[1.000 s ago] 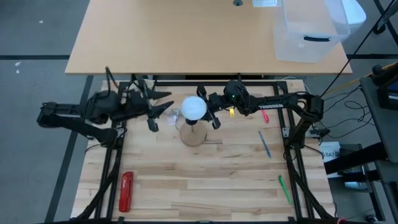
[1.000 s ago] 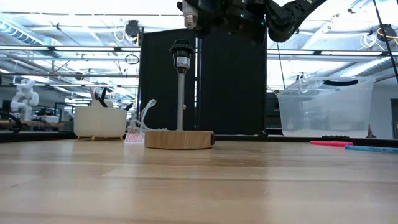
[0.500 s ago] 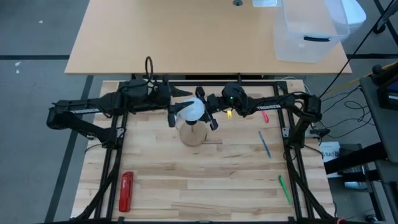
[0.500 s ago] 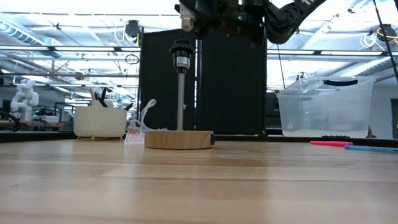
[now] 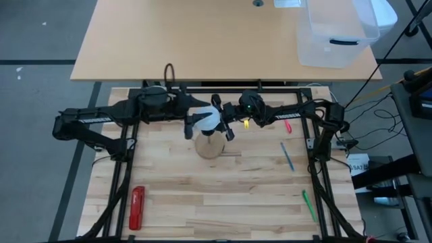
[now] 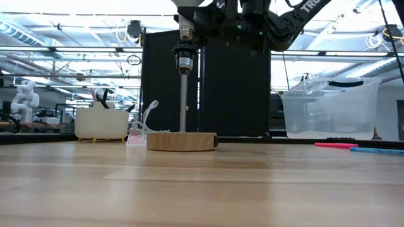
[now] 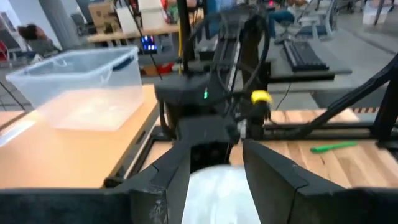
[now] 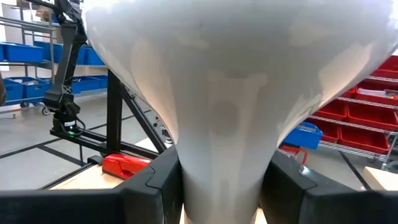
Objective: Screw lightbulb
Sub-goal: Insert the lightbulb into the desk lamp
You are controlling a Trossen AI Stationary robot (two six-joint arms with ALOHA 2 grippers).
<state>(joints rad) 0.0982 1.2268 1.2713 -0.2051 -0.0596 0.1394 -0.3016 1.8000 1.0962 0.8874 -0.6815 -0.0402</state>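
The lightbulb, white dome up and silvery screw base down, hangs over the lamp stand. The stand is a round wooden disc with a thin rod and a black socket. The screw base is at the socket's mouth; whether it is inside I cannot tell. My right gripper comes from the table's right and is shut on the bulb. My left gripper comes from the left, open. Its fingers stand on either side of the dome; whether they touch it I cannot tell. My right gripper pinches the bulb's tapering neck, just below the dome, between its two fingers. The fingers come level from the table's right. The bulb stays upright, dome up, with its screw base at the socket's top.
A red tool lies near the front left. A blue pen, a green pen and a pink pen lie to the right. A clear plastic bin stands on the far table.
My left gripper has gone toward the table's right, up to the bulb, and now has a finger on either side of the dome. My right gripper has carried the bulb a little left and down, bringing its screw base onto the top of the socket.
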